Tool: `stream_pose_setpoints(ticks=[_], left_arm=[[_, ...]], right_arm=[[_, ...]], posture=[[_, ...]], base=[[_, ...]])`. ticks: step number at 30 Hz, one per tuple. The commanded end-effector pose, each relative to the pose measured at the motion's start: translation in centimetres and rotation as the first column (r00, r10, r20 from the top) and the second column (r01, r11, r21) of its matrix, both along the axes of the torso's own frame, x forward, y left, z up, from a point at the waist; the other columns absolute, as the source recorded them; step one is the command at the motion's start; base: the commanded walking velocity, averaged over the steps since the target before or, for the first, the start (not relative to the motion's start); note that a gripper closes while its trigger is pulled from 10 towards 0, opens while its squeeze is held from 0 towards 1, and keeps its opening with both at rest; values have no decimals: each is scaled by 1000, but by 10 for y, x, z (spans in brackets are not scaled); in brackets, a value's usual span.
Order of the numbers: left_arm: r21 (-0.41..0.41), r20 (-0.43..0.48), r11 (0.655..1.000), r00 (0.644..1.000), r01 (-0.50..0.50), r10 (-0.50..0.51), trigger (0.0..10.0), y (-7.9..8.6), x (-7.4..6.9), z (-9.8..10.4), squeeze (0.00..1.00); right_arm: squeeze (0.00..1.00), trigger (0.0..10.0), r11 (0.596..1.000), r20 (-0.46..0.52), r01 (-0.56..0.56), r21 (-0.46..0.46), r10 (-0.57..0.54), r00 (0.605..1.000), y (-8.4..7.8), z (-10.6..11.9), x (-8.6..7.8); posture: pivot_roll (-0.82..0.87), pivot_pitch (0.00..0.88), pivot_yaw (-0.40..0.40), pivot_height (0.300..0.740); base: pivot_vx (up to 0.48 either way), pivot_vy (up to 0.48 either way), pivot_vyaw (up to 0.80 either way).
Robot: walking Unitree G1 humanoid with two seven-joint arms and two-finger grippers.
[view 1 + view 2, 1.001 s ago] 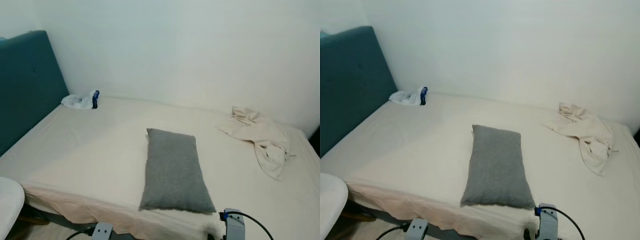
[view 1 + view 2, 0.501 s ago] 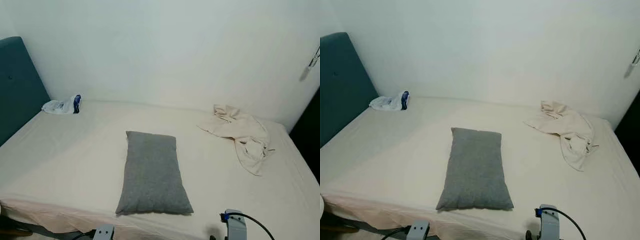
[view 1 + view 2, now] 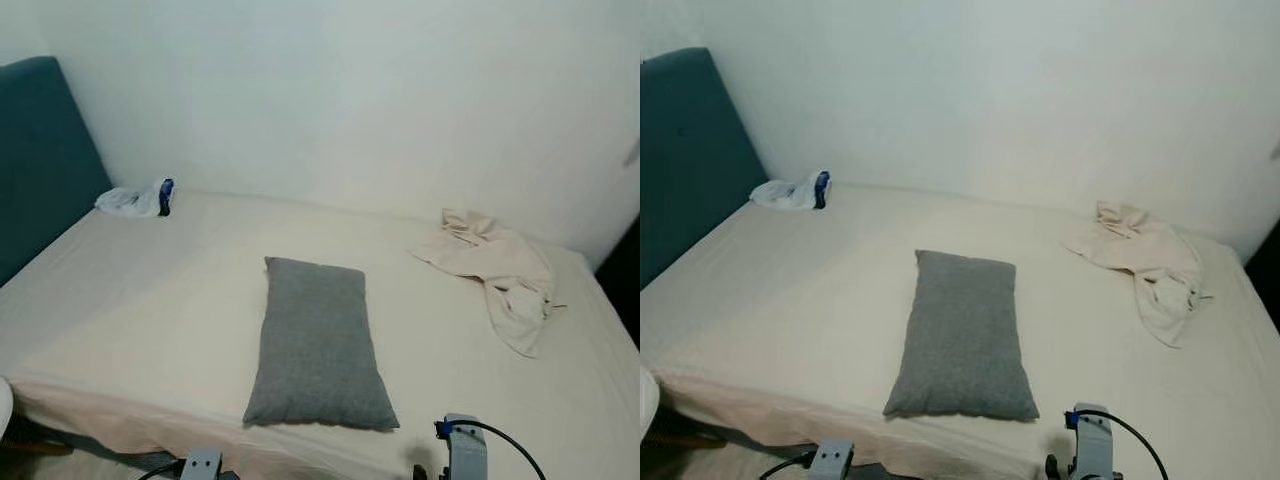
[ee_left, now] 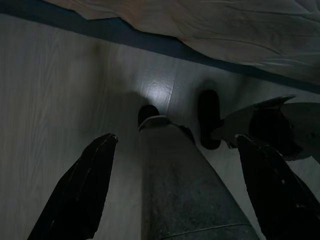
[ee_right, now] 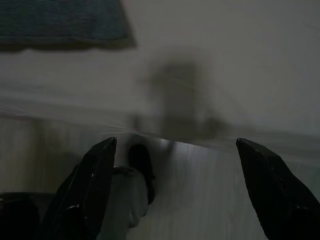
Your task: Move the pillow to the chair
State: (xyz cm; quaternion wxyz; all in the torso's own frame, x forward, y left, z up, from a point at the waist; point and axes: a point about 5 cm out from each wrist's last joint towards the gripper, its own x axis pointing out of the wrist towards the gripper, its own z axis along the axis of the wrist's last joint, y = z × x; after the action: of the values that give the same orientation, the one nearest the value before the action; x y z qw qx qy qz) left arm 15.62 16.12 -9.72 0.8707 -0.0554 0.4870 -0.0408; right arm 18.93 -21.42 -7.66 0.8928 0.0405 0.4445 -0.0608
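Head views: grey rectangular fabric pillow (image 3: 318,345) lying flat on the cream-sheeted bed (image 3: 150,290), long axis running away from the robot, near short edge close to the bed's front edge and just ahead of the robot's body. Teal upholstered headboard (image 3: 40,160) at the robot's left; white and blue plastic bag (image 3: 135,199) in the far left corner of the bed; crumpled cream cloth (image 3: 505,275) at far right, well apart from the pillow. Rounded white edge (image 3: 4,405), low at far left, possibly part of the chair, not clear enough to confirm.

Left wrist view: left gripper (image 4: 180,185) hanging over the pale wood floor (image 4: 55,90) beside the bed's overhanging sheet, two black fingers (image 4: 80,192) spread wide with nothing between them. Right wrist view: right gripper (image 5: 180,185) likewise low by the bed edge, black fingers (image 5: 92,187) wide apart and empty; picture dim and blurred.

Step in hand, as judged: final approach to the bed, pillow not yet touched. Good practice: square the body to the pillow's near short edge, then raise both arms above mattress height before leaning in, to avoid snagging the hanging sheet. Soft filling likely to sag under a one-point pinch, so better taken with a gripper at each long side or a deep bite on the near corners. Lift clear of the sheet before turning, so the bedding is not dragged along. Chair's position to be confirmed before carrying.
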Motion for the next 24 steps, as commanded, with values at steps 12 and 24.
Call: stream_pose_setpoints(ticks=[12,24], left_arm=[[-27,1,999,1000,-31,31,10000,3,2,1,0],[-2,3,999,999,-42,42,10000,-3,6,2,0]], right_arm=[[0,10000,999,72,-12,43,9,997,8,9,19],[0,10000,976,-24,-218,-7,218,976,19,1,7]], posture=[[-71,0,5,740],[-105,0,-1,740]], base=[[0,-160,0],[0,-195,0]])
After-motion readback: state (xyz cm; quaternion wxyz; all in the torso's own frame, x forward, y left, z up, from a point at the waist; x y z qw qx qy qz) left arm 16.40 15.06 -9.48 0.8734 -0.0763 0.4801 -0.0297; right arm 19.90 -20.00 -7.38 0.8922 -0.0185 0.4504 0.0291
